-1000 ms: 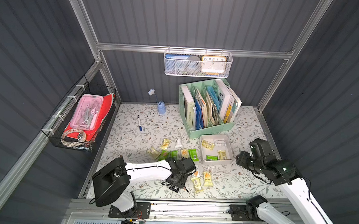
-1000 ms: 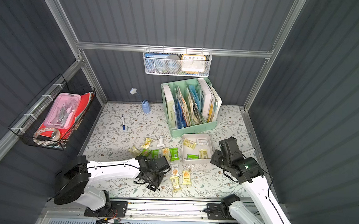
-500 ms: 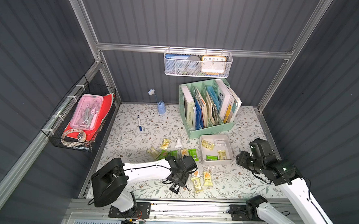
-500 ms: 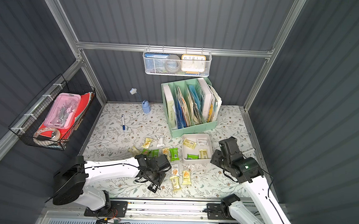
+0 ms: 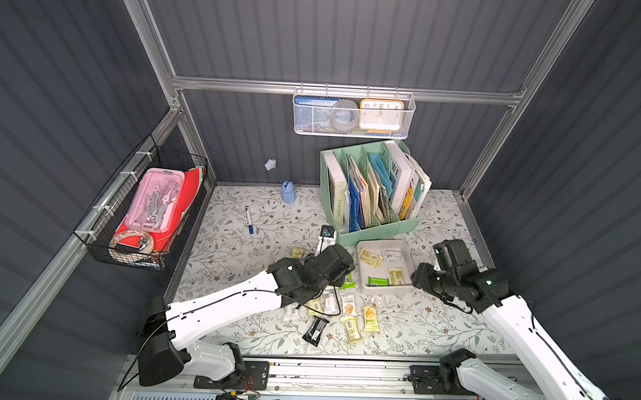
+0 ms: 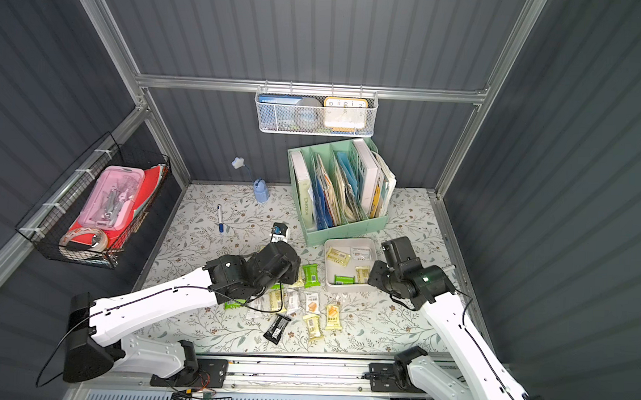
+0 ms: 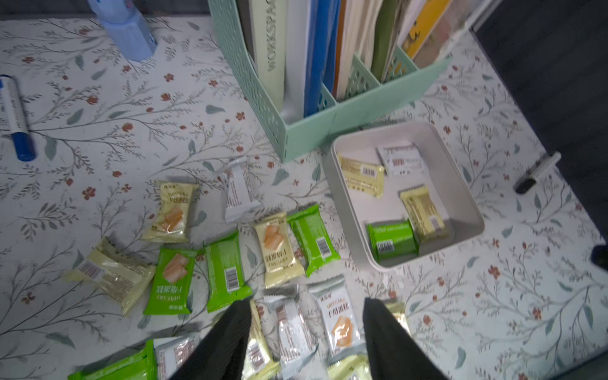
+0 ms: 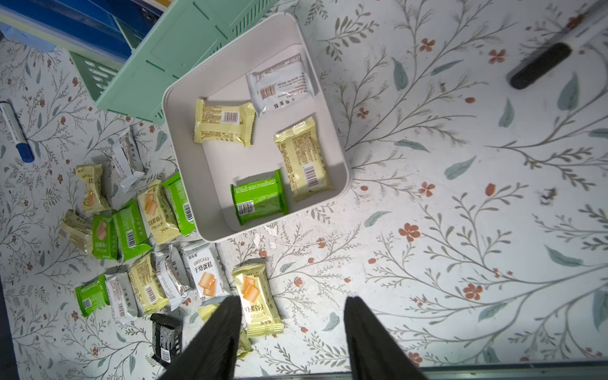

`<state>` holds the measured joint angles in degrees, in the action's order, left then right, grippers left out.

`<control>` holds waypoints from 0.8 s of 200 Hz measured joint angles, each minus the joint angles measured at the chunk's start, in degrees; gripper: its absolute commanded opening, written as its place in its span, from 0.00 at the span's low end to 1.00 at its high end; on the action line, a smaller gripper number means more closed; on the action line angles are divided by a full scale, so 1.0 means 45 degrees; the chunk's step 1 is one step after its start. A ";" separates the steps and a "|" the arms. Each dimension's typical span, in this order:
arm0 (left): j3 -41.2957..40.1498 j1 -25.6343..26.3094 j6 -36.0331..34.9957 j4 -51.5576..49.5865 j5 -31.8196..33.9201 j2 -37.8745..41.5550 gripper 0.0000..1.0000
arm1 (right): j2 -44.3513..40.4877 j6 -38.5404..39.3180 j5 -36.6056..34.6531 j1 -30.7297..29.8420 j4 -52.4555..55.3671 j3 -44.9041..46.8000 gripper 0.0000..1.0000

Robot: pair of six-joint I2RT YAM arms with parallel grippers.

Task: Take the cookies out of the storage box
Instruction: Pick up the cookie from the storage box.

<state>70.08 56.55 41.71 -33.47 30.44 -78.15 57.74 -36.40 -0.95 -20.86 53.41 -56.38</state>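
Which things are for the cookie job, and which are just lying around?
For the job: storage box; four cookies inside; cookies already out.
Just lying about: mint file organiser; blue pen; white mesh basket; black wire basket.

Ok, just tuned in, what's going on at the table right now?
The two arms are clearing cookies out of the box. Most already lie on the table next to it; four are left inside: two yellow, one white, one green. The left gripper hangs open over the pile, holding nothing. The right gripper is open and empty too, beside the box.
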 measured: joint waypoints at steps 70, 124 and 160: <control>-0.0160 -0.2375 0.4124 0.0539 0.0024 -0.1151 0.61 | 0.4721 0.5032 0.1651 -0.0219 -0.2249 -0.1734 0.63; -0.1268 -0.3623 0.6329 -0.0151 -0.0350 -0.0826 0.61 | 0.7266 0.9010 0.1807 -0.0223 -0.4303 -0.2385 0.65; -0.1739 -0.3866 0.7179 -0.0335 -0.0389 -0.0267 0.61 | 0.8378 1.0977 0.2642 -0.0223 -0.5532 -0.2565 0.62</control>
<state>62.26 39.16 74.02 -34.98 28.69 -79.35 95.44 12.99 10.94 -21.87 28.51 -67.92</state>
